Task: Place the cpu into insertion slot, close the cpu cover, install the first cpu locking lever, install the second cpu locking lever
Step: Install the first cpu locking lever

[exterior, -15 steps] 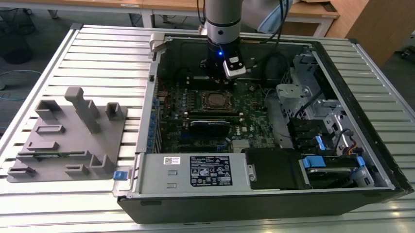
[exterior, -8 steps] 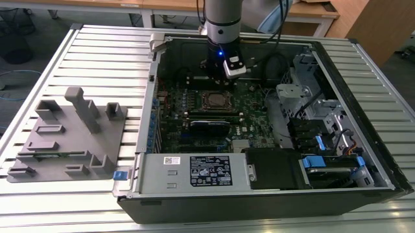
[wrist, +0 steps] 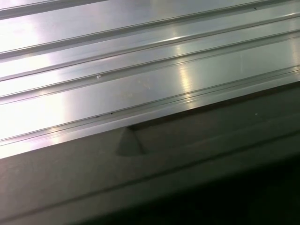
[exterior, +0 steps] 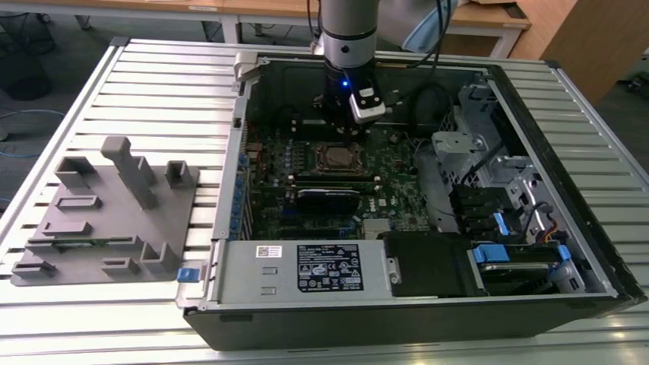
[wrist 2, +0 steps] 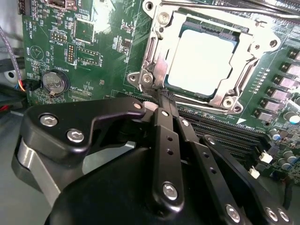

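A ribbed metal table carries an open computer case lying on its side, and the first wrist view shows the table's shiny slats meeting a dark edge whose identity is hard to make out. On the exterior view's left of the case sits a grey fixture with posts and pockets; what lies in its pockets is too small to tell. Inside the case lies the green motherboard, partly hidden by the power supply near the camera and by drive bays on the exterior view's right.

The arm comes down from the far side, its top cut off by the frame, and hangs almost upright over the board, just beyond the socket. The gripper points down with its fingers pressed together, their tips at the corner of the slot, touching or just above a thin lever; whether they actually pinch it cannot be told, as the black linkages block the contact point.

The slot sits mid-board. In the second wrist view the cpu lies flat in it, its pale top washed out by glare. The cover is down around the cpu, framing it. A coin cell sits on the board well apart from the socket.
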`<state>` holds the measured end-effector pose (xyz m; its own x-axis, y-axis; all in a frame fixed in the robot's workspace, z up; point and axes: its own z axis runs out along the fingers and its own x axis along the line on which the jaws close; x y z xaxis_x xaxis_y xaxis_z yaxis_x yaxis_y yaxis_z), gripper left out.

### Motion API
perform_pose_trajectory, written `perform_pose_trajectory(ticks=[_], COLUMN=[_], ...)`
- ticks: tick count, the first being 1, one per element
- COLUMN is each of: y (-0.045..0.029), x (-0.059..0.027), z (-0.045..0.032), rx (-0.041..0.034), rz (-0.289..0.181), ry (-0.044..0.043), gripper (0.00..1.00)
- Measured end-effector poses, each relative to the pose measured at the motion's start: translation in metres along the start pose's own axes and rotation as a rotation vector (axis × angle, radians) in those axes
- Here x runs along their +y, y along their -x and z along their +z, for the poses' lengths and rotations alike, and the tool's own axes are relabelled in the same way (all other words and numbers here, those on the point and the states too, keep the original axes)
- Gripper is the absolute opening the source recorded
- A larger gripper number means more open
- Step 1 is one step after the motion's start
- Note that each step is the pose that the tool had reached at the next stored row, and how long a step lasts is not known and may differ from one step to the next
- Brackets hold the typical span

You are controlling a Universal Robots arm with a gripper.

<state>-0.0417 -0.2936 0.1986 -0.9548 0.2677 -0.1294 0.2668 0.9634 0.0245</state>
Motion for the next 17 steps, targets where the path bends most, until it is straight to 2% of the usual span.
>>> perform_pose_trajectory(ticks=[17], y=[0.0013], x=[0.0006], z=[0.0019], rx=[-0.0015], rz=[-0.001], ry=[-0.0048], gripper=[0.11])
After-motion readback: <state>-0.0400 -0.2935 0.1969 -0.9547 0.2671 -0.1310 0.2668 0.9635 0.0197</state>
